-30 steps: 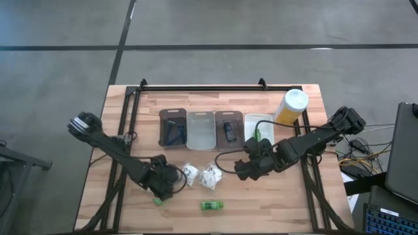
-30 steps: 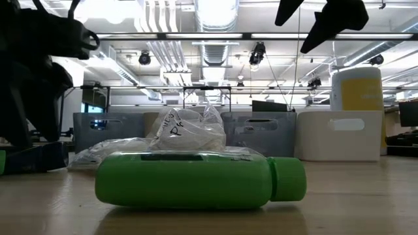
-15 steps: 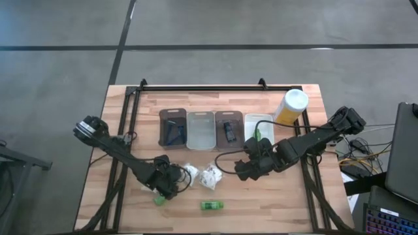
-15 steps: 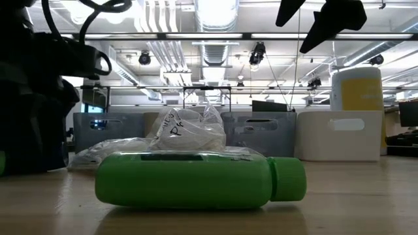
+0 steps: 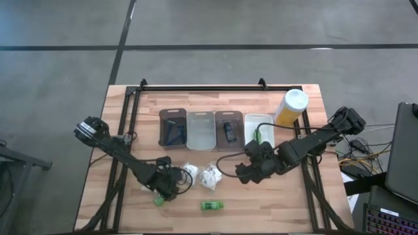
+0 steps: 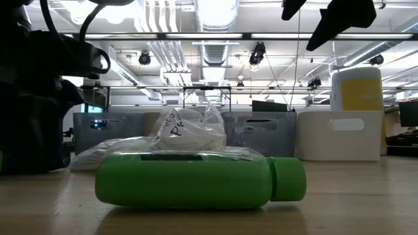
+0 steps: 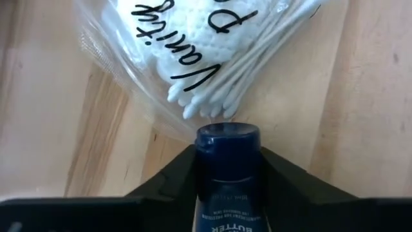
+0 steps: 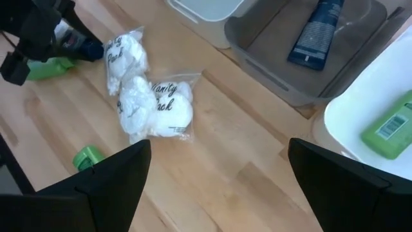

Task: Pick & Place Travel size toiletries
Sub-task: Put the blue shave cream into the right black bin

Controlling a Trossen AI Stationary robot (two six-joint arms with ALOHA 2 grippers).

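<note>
My left gripper (image 5: 167,185) is low at the near left of the table, shut on a dark blue tube (image 7: 227,169). The tube's cap points at a white crinkly pack of cotton swabs (image 7: 193,51). Two such packs (image 5: 191,172) (image 5: 210,175) lie side by side on the wood. One green bottle (image 5: 159,200) lies just beside my left gripper, another (image 5: 211,205) lies on its side nearer the front edge. My right gripper (image 5: 251,171) hangs open above the table in front of the white tray (image 5: 258,121), touching nothing. My left gripper pinches the dark blue tube between its two fingers, on the sides of the body just behind the cap (image 7: 227,193). The fingers slant down from above and run along the tube. Whether the tube rests on the wood, I cannot tell.
Four trays stand in a row at mid-table: a dark one (image 5: 174,128), a pale one (image 5: 201,129), a grey one (image 5: 228,127) holding a dark blue tube (image 8: 318,32), and the white one with a green bottle (image 8: 389,125). A tall yellow bottle (image 5: 290,106) stands at the far right.
My left gripper has sunk toward the table beside the white packs. In the low view it now covers the dark piece and the green bit that showed at the left edge. The packs and the green bottles have kept their places.
</note>
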